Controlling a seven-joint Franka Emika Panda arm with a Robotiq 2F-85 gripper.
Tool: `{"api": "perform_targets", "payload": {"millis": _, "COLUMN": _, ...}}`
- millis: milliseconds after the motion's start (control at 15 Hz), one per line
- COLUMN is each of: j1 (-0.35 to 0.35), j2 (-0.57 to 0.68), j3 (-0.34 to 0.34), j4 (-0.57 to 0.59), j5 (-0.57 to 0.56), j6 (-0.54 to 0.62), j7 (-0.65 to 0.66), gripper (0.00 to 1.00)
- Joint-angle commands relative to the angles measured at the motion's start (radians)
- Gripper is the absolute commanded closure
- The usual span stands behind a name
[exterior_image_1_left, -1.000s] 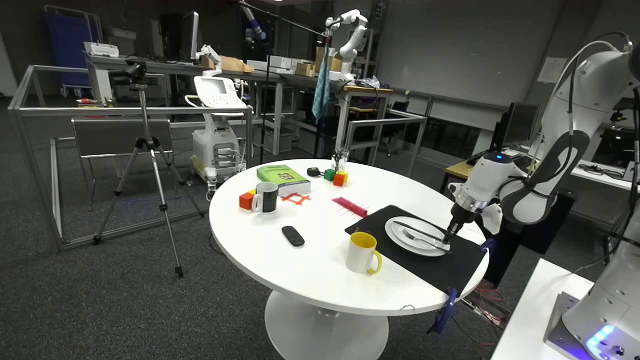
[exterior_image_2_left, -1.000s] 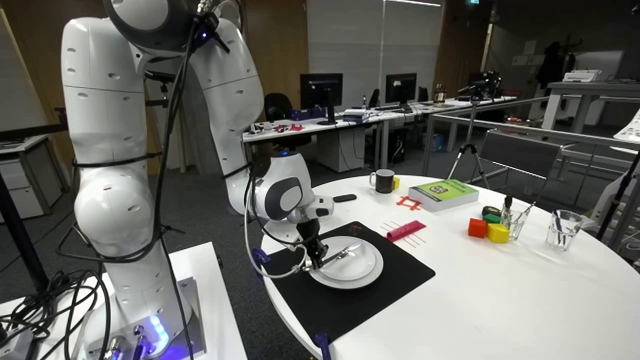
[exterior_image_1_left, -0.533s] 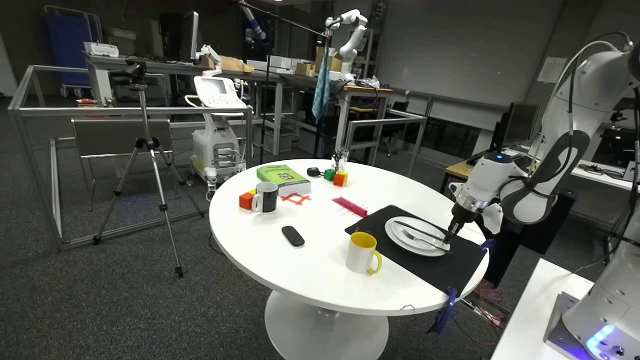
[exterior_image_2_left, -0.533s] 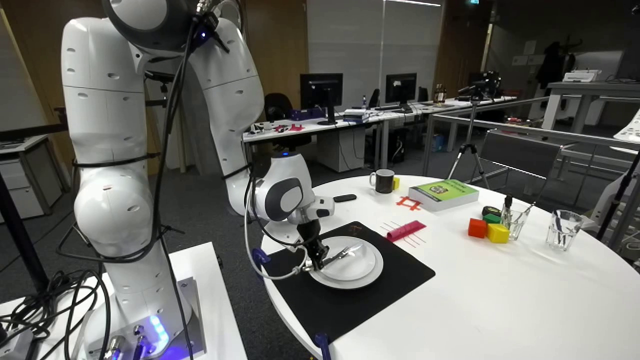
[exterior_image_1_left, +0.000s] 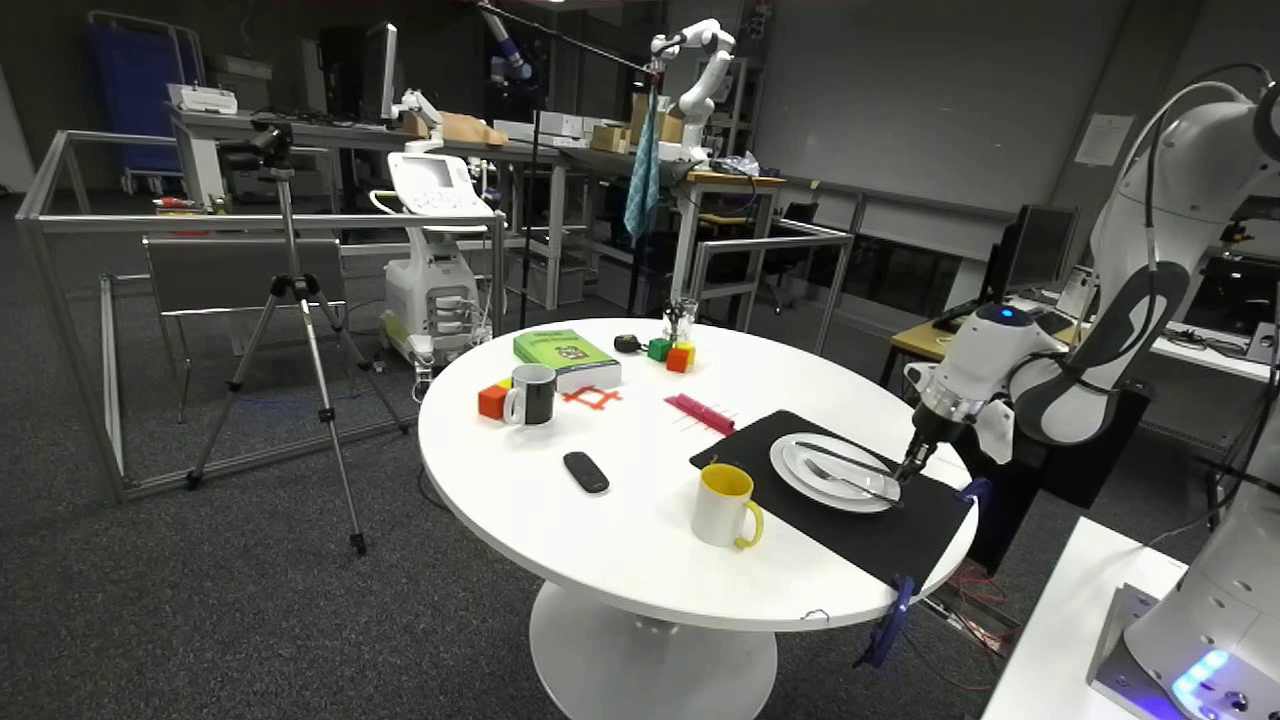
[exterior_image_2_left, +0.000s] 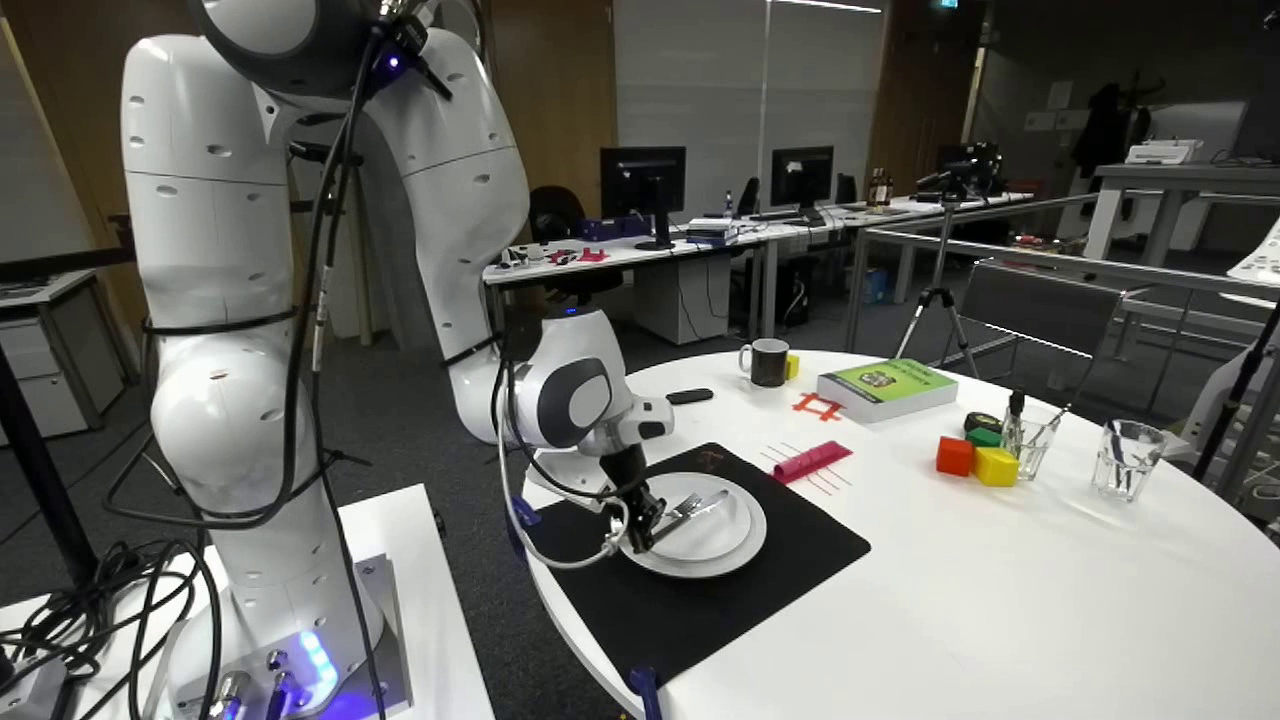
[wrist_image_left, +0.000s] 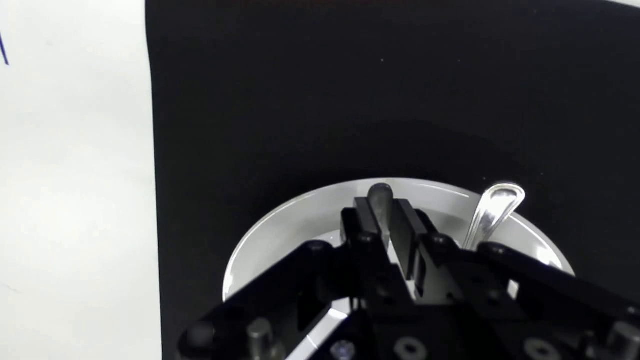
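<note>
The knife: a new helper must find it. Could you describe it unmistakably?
On the round white table, white crockery sits on a black mat. The knife slants across that crockery. Unlike the fork beside it, it has no tines, and the tool grips its handle.

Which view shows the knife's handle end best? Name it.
The wrist view: close up, the knife's handle end shows rounded, held in the tool. In both exterior views that end is hard to make out, but the blade shows over the plate.
</note>
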Motion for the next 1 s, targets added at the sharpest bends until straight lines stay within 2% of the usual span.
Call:
{"api": "perform_targets", "payload": {"millis": 0, "j1": 0.041, "j2": -0.019, "j3": -0.049, "j4": 0.011, "j5": -0.077, "j6": -0.012, "j7": 0.018, "gripper": 0.96}}
{"api": "perform_targets", "payload": {"millis": 667, "j1": 0.126, "j2": -0.018, "j3": -0.132, "j4": 0.045, "j5": -0.240, "j6": -0.006, "j7": 0.088, "gripper": 0.96}}
{"api": "perform_targets", "payload": {"millis": 733, "j1": 0.100, "j2": 0.000, "j3": -0.101, "j4": 0.039, "j5": -0.195, "j6": -0.001, "j7": 0.045, "gripper": 0.96}}
{"api": "perform_targets", "payload": {"millis": 800, "j1": 0.102, "j2": 0.001, "j3": -0.103, "j4": 0.040, "j5": -0.197, "j6": -0.001, "j7": 0.049, "gripper": 0.85}}
{"api": "perform_targets", "payload": {"millis": 933, "j1": 0.102, "j2": 0.005, "j3": -0.102, "j4": 0.040, "j5": -0.197, "j6": -0.001, "j7": 0.049, "gripper": 0.85}}
